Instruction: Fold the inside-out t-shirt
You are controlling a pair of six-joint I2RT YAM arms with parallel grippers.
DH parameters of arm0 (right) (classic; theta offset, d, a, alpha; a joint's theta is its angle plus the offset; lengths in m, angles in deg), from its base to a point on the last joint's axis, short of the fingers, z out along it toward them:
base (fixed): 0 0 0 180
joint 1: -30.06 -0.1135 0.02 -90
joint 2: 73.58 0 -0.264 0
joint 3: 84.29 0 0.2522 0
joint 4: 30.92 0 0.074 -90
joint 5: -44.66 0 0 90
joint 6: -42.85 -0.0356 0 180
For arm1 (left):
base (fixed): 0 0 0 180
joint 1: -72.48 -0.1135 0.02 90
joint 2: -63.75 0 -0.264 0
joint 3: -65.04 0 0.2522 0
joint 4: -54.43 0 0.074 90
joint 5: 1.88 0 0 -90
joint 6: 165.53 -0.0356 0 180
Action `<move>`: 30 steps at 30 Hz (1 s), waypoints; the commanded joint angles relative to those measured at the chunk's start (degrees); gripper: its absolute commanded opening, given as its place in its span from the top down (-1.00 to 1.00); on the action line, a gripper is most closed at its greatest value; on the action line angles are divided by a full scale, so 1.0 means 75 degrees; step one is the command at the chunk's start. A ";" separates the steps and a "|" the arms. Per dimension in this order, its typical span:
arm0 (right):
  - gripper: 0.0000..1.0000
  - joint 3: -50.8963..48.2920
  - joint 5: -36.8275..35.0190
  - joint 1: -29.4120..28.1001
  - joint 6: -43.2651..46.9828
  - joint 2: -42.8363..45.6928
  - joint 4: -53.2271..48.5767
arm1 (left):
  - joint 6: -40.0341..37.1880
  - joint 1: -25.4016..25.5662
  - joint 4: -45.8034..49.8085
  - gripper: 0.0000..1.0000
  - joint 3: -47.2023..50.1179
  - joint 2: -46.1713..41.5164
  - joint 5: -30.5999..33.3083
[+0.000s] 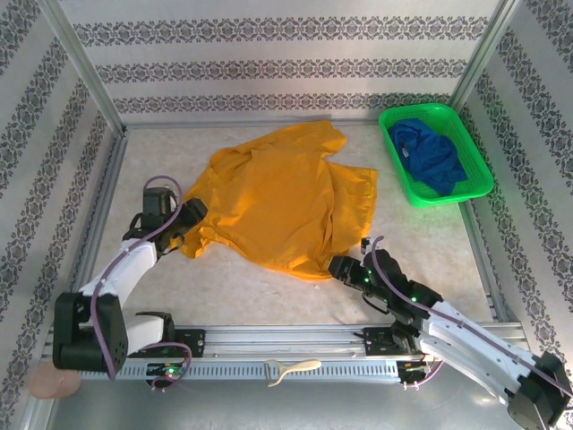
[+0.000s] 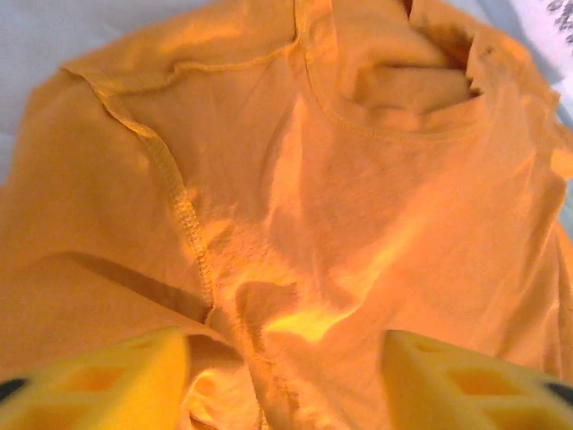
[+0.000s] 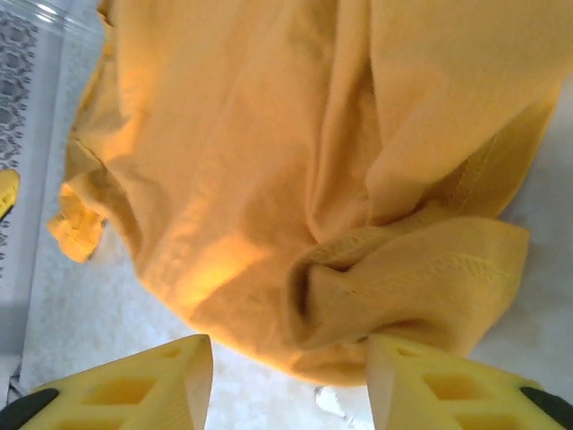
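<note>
Orange-yellow t-shirt (image 1: 277, 197) — green basket (image 1: 419, 109) (blue garment (image 1: 435, 158))

Left arm (image 1: 125, 269) and right arm (image 1: 470, 345): white shells, black joints — purple cables (image 1: 170, 184) looped along each. Green lights (image 1: 367, 280) dot the right wrist. Left claw (image 2: 285, 351) and right claw (image 3: 286, 348): yellow plastic fingers (image 2: 98, 381), square cut-outs, black roots.

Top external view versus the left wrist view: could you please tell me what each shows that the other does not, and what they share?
Top external adds the wider layout: the green basket holding a dark blue garment at the far right, and the right pincer at the near hem of the orange-yellow t-shirt. Left wrist adds close detail: the collar seam, raised sleeve stitching, and how the left pincer stands open, yellow fingers apart. Both share the t-shirt and the left pincer.
</note>
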 commanded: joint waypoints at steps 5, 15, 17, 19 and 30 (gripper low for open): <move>-0.07 0.2061 -0.0840 0.1083 0.0785 -0.0352 -0.1700 | -0.0147 -0.0310 0.2019 -0.45 -0.1418 -0.1276 0.0208; 0.22 0.6630 0.2084 0.3384 0.2622 -0.8129 0.0282 | 0.1688 0.0857 0.0062 -0.47 -0.1110 0.0975 -0.0085; 0.36 0.7445 0.1933 0.3398 0.2729 -0.9168 0.0050 | 0.1883 0.1112 -0.0143 -0.47 -0.1046 0.1489 0.0150; 0.41 0.7961 0.1670 0.3466 0.2666 -0.9975 -0.0194 | 0.2120 0.1209 -0.0357 -0.47 -0.0851 0.1876 0.0339; 0.56 0.5817 0.1917 0.3886 0.1093 -1.0515 0.0783 | 0.2183 0.0853 -0.0654 -0.51 -0.1274 0.3927 0.0551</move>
